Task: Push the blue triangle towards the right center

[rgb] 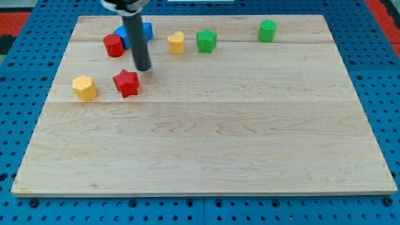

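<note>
The blue triangle (145, 30) lies near the view's top left of the wooden board (206, 156), partly hidden behind my rod. My tip (143, 68) rests on the board just below the blue triangle and just up and right of the red star (126, 82). A red cylinder (114, 45) is beside a blue cube left of the blue triangle.
A yellow hexagon block (84, 87) lies left of the red star. A yellow heart-like block (177, 42) and a green star (206, 40) sit right of the blue triangle. A green cylinder (267, 30) stands near the top right.
</note>
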Robot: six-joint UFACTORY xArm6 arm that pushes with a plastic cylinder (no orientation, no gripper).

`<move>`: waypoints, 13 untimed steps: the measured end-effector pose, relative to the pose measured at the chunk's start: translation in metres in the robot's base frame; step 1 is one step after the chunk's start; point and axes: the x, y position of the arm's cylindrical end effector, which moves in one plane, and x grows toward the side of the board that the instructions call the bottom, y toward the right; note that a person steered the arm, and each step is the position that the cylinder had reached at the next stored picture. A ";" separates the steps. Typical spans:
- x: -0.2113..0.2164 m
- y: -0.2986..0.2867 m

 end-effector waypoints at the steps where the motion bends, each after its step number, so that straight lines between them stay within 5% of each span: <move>1: -0.001 -0.020; 6: -0.138 0.002; 7: -0.137 -0.084; 9: -0.120 -0.009; 11: -0.078 -0.003; 13: -0.108 0.007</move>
